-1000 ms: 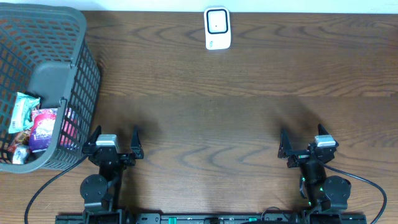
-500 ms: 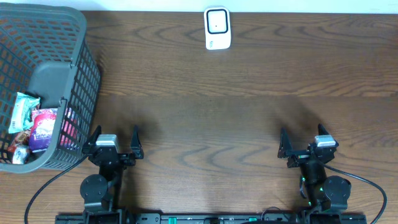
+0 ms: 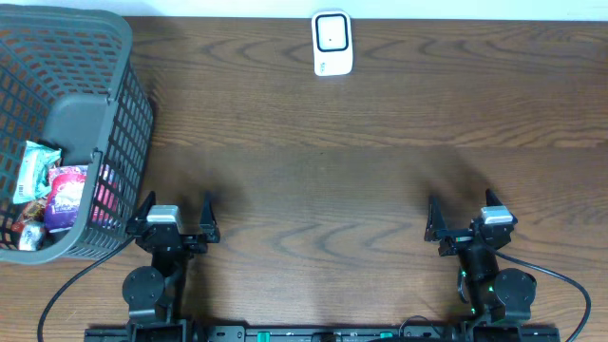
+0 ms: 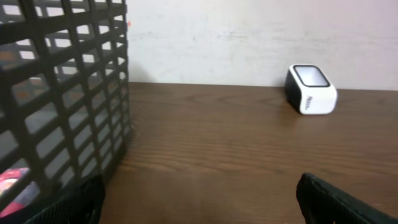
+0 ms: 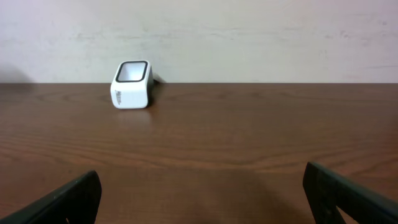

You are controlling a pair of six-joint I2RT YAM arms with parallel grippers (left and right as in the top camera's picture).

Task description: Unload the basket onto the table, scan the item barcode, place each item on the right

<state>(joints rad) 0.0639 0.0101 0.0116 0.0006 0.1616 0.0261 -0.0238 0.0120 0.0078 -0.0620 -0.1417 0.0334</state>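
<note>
Several snack packets lie in the dark grey mesh basket [image 3: 123, 104] at the far left, among them a purple-pink packet [image 3: 65, 198] and a green-white one [image 3: 34, 169]. No barcode shows on any item. The white barcode scanner [image 3: 332, 43] stands at the table's far edge, also visible in the left wrist view [image 4: 311, 90] and the right wrist view [image 5: 132, 84]. My left gripper [image 3: 178, 204] rests open beside the basket's near corner, nothing between its fingers [image 4: 74, 202]. My right gripper [image 3: 463, 211] sits open at the near right, also holding nothing [image 5: 202, 199].
The basket wall [image 4: 62, 93] stands close on the left of my left gripper. A pale wall runs behind the table's far edge. Brown wooden tabletop [image 3: 323, 171] stretches between both grippers and the scanner.
</note>
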